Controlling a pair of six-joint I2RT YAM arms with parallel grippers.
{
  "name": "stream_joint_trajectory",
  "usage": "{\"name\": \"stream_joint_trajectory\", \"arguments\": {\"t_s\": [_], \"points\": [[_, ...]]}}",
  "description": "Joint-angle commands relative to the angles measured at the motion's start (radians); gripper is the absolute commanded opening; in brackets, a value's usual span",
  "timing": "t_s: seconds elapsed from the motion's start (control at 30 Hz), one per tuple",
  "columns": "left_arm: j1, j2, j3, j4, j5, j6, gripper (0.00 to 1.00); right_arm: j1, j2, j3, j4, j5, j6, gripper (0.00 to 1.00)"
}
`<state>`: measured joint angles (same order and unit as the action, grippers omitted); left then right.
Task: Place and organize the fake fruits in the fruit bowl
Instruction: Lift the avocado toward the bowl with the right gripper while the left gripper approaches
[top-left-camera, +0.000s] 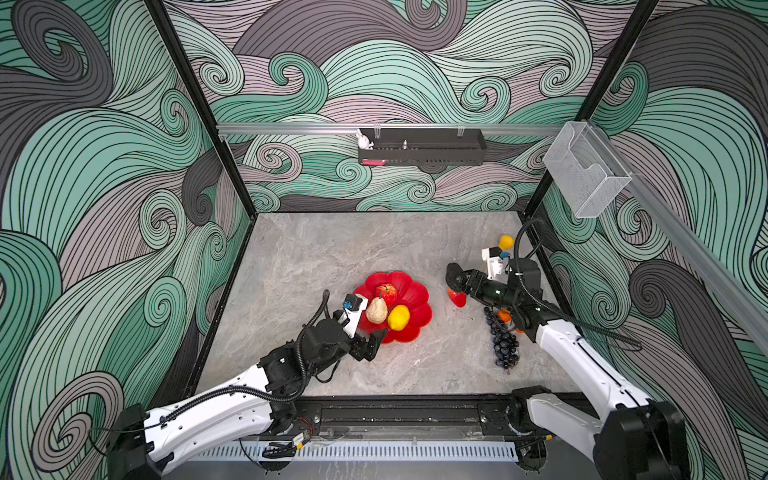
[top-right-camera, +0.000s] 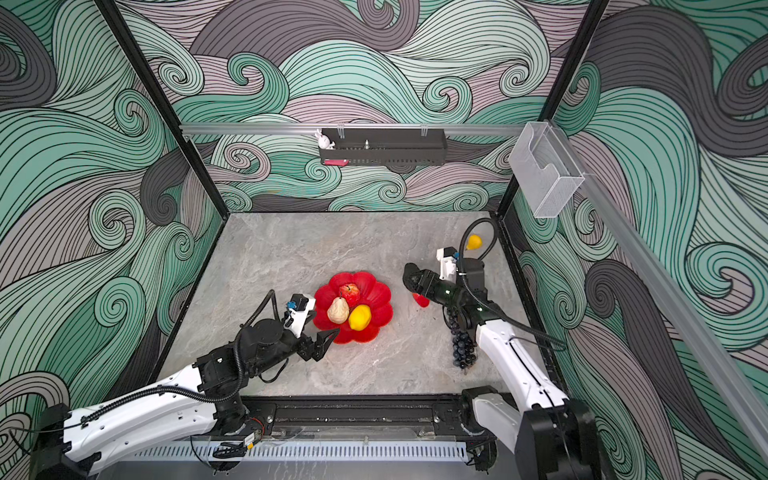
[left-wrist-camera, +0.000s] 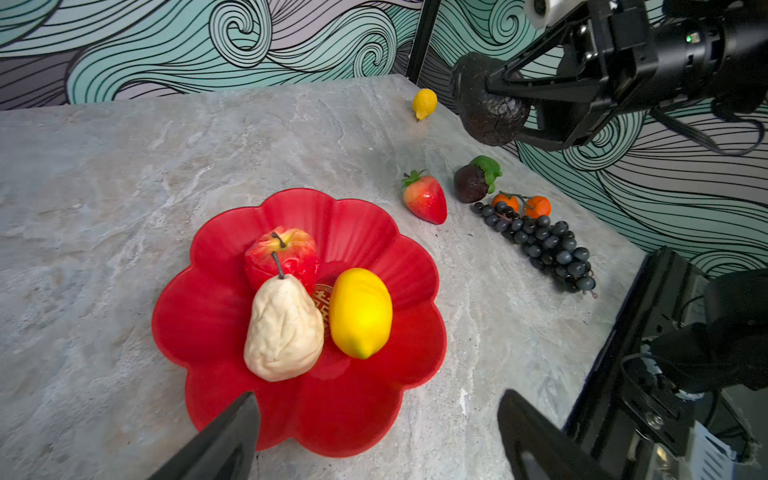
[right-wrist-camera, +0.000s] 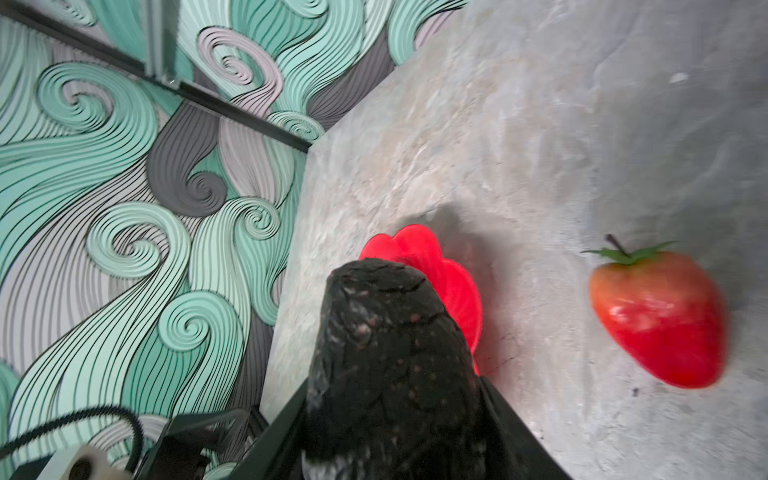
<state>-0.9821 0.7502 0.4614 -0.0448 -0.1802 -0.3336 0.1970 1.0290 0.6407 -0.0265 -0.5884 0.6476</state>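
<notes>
**Fruit bowl** (top-left-camera: 409, 286): a red scalloped dish on the grey bench (top-left-camera: 311, 257), about mid-width and in the near half in both top views. It holds three fruits, bunched at its centre.
- The red apple (left-wrist-camera: 286, 257) sits on the far side.
- The beige pear (left-wrist-camera: 282, 332) lies against the apple, with its stem pointing toward it.
- The lemon (left-wrist-camera: 360, 311) lies just beside the pear, on the side toward the right arm.

**Left hand** (top-left-camera: 377, 344): jaws spread wide with nothing between them, poised at the near rim of the bowl.

**Right hand** (left-wrist-camera: 511, 112): closed on the dark avocado (left-wrist-camera: 490, 108) and gripping it across the body. The avocado is held clear of the bench, to the right of the bowl and apart from it.

**Loose on the bench, right of the bowl:**
- The strawberry (left-wrist-camera: 426, 199) lies on its side, nearest the bowl and below the right hand in both top views.
- A dark round fruit (left-wrist-camera: 471, 183) with a green cap sits near the strawberry.
- Two tiny oranges (left-wrist-camera: 538, 206) sit at the far end of the grape bunch (left-wrist-camera: 544, 245). The bunch stretches toward the near edge and is partly hidden by the right arm in the top views.
- A small yellow fruit (top-left-camera: 506, 241) stands alone near the far right corner, well apart from the rest.
</notes>
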Motion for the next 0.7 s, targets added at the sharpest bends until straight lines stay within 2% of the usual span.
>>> {"name": "stream_joint_trajectory", "arguments": {"t_s": [0.0,0.13,0.3,0.43,0.67], "points": [[0.007,0.035,0.078,0.015,0.063,-0.019,0.92,0.050,-0.069,-0.046,0.091,-0.045,-0.025,0.56],[0.008,0.088,0.131,0.048,0.078,-0.079,0.92,0.123,-0.135,-0.125,0.158,-0.014,-0.065,0.58],[0.013,0.190,0.288,-0.053,0.138,-0.180,0.92,0.238,-0.192,-0.196,0.218,0.089,-0.112,0.58],[0.014,0.300,0.459,-0.223,0.212,-0.307,0.91,0.337,-0.230,-0.233,0.257,0.200,-0.156,0.57],[0.016,0.390,0.546,-0.313,0.252,-0.425,0.90,0.490,-0.253,-0.248,0.284,0.348,-0.239,0.56]]}}
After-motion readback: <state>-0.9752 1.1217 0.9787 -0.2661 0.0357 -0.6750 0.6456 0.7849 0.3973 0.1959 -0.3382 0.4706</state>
